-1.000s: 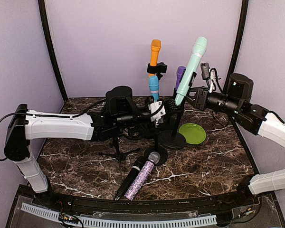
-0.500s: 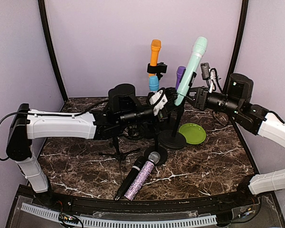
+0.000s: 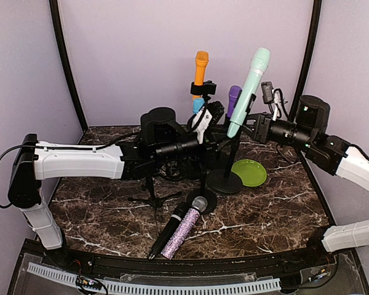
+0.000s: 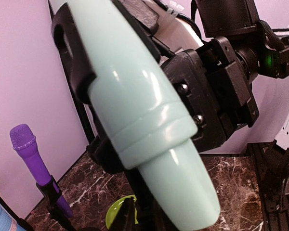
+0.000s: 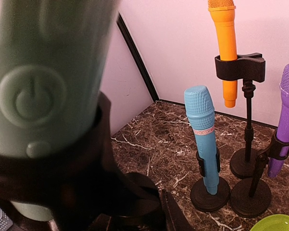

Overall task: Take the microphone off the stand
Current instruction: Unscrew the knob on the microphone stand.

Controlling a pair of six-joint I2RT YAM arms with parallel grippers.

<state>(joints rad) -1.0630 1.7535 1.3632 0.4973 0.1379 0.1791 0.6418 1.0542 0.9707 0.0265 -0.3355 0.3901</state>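
One, overhead: found mint-green plastic microphone (image 3: pixel 250 86) clipped in black round-based stand (image 3: pixel 222 182), leaning up-right, with right gripper (image 3: pixel 249 119) closed against its lower body and left gripper (image 3: pixel 213 114) closed just left. Two, left wrist: saw its lower body, clip and butt end, grasp untellable. Three, right wrist: saw its body and power button up close.

bright even light, soft shadows, glare streaks on mint microphone (image 4: pixel 149 120), right wrist foreground blurred

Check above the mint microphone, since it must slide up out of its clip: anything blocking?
Nothing visible does: only bare wall lies above the mint microphone. The clip grips its lower body; the purple microphone stands apart, lower.
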